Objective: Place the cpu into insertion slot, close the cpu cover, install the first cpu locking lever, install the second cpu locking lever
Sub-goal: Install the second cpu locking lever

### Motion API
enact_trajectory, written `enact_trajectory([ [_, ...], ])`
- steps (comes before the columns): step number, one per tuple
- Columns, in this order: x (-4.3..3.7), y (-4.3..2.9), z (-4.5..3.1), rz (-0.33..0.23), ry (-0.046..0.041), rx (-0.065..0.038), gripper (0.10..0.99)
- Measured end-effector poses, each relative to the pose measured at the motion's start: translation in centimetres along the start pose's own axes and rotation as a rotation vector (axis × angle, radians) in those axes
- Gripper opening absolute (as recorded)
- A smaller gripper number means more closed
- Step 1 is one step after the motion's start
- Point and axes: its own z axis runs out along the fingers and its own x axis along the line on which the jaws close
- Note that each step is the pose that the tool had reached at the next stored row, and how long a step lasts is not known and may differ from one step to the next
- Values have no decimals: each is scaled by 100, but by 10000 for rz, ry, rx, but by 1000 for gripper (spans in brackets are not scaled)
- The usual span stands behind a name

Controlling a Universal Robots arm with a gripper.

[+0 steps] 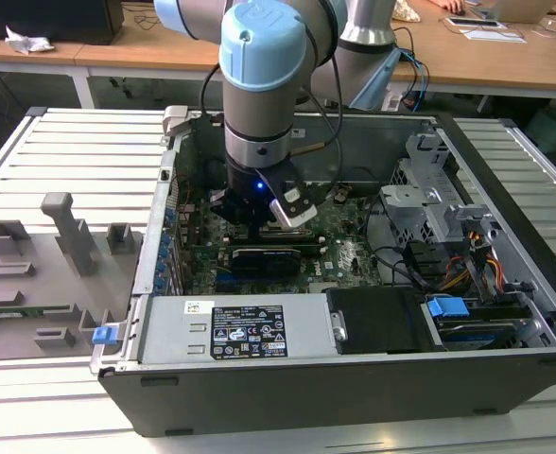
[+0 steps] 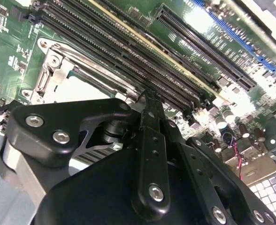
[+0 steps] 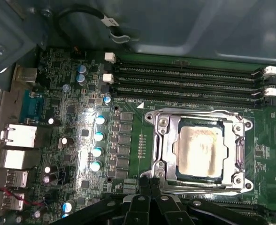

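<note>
The cpu [image 3: 201, 152] sits under the shut cpu cover [image 3: 162, 140], and the empty closed gripper [image 3: 149, 185] must push a lever

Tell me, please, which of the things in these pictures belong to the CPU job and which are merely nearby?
Belonging to the job:
cpu, seated in the insertion slot
cpu cover, down around it
gripper, at the socket's edge

Merely nearby:
memory slots
power supply
grey fixture blocks

I am working in a lab or workshop: an opened computer case [image 1: 354, 359] is sitting on a slatted metal bench [image 1: 79, 151], wooden desks [image 1: 117, 52] standing behind.
</note>
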Motion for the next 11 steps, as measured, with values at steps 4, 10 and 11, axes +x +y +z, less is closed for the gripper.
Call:
enact_trajectory([
  [4, 3, -2, 25, -1, -14, -156, 106],
  [10, 37, -11, 10, 0, -18, -208, 106],
  [11, 36, -8, -8, 0, -16, -207, 106],
])
